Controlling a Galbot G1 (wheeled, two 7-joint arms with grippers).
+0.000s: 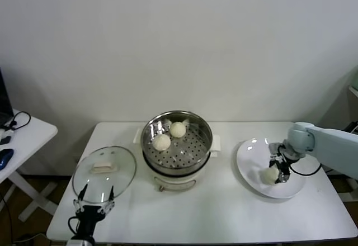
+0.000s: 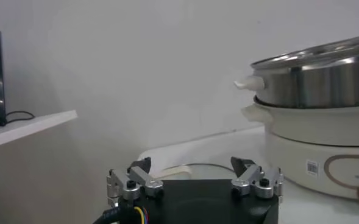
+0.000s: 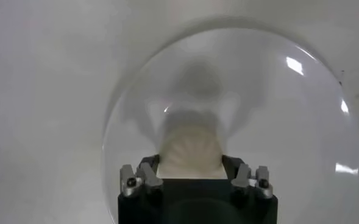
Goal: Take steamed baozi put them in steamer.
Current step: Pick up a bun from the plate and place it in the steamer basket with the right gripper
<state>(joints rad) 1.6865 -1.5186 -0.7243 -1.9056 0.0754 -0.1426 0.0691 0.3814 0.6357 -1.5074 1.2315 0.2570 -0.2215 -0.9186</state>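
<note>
Nearest to you, the left gripper (image 1: 95, 197) sits parked at the front edge of the white table (image 1: 224, 212), its fingers spread wide and holding nothing, just in front of the round glass lid (image 1: 104, 174) that lies flat on the tabletop. Off to your right, the right gripper (image 1: 278, 170) is down over the flat white plate (image 1: 251, 151), and its fingers sit on either side of one cream-white domed baozi (image 3: 191, 152) resting on that plate; you cannot tell whether they press it or only bracket it. Further back, at the table's middle, the round shiny steel steamer (image 1: 177, 140) on its cream-white cooker base holds two more buns (image 1: 169, 135) on the perforated floor, close together.
</note>
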